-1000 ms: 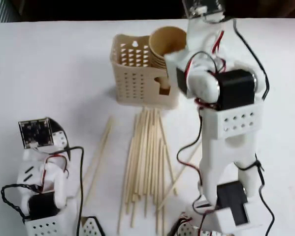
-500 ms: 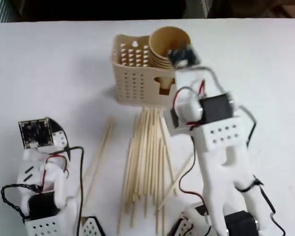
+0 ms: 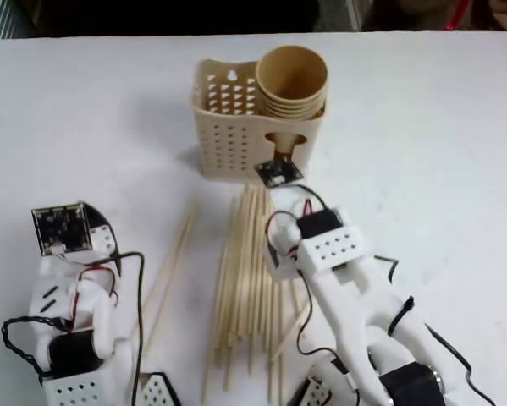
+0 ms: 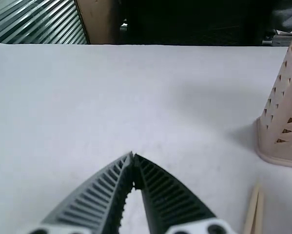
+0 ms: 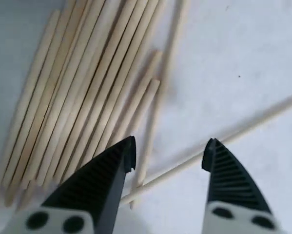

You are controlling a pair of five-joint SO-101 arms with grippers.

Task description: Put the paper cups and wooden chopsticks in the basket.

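- right arm (image 3: 355, 296): stretched low from the table's (image 3: 84, 110) near edge over the sticks; right gripper (image 5: 170, 148), ribbed dark jaws apart.
- left arm (image 3: 75, 313): folded at the near left corner; left gripper (image 4: 133, 157), jaws together.
- wooden chopsticks (image 3: 249, 262): slim pale rods lying flat, fanned, toward the near edge.
- paper cups (image 3: 292, 80): tan, nested, upright in the perforated cream basket (image 3: 232, 144) toward the far edge.
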